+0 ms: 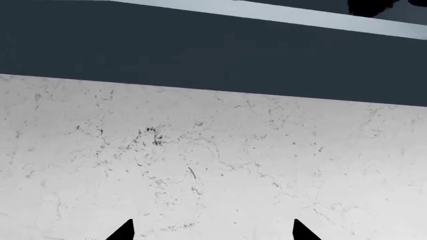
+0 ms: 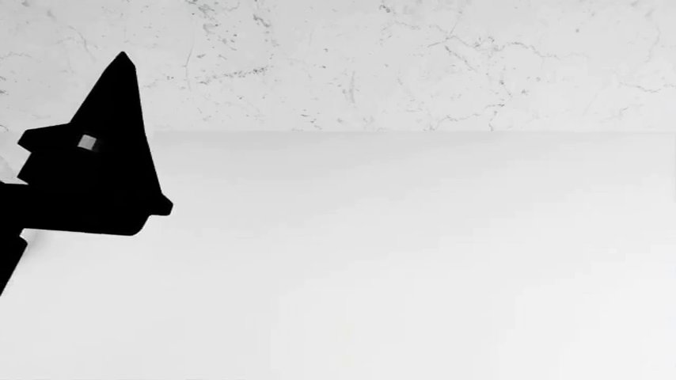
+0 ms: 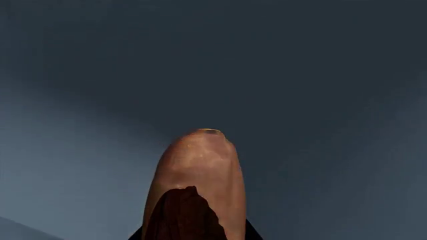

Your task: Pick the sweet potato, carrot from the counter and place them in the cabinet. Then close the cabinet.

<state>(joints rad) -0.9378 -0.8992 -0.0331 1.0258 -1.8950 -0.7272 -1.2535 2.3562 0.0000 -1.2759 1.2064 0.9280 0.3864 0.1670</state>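
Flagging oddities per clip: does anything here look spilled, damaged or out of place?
Nothing stands out. The sweet potato sits lengthwise in the right claw, intact, against a dark surface. The left claw is open over marbled stone, holding nothing. The white counter shows no spill.

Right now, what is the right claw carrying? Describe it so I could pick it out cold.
In the right wrist view, against a plain dark blue-grey surface, one elongated thing juts out from the right claw. It is the sweet potato: reddish-brown, rounded at its tip, with a small dark patch there. Nothing else shares that view.
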